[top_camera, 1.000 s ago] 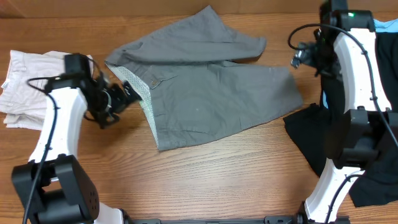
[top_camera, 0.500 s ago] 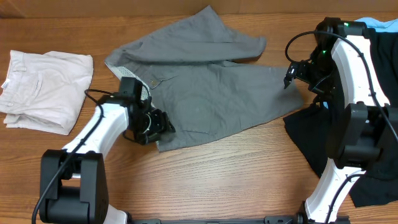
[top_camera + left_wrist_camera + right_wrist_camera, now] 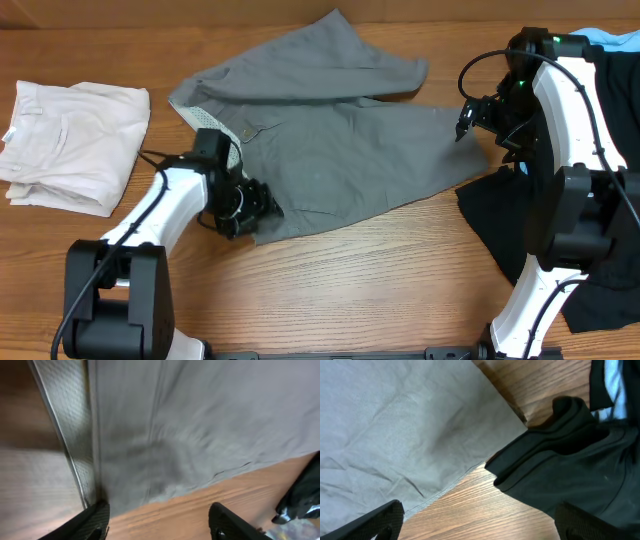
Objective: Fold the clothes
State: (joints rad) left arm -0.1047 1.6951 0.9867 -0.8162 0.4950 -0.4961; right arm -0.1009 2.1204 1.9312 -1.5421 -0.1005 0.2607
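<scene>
Left hand point(image 3: 157, 515): standing open, fingers spread, hovering over the waist corner of the grey shorts point(image 3: 330, 150); their edge is lying just ahead of its fingertips.
Right hand point(image 3: 477, 510): gaping wide too, holding nothing; the leg hem is lying just ahead of it, with black clothes point(image 3: 560, 450) just beside.
Risk: the left hand may be catching only the top layer, leaving the fold skewing; the right may be snagging black cloth along with the hem.
Surface point(image 3: 350, 280): brown wood grain, carrying folded white shorts point(image 3: 70, 145) well beyond the left hand.
Room: not showing.
</scene>
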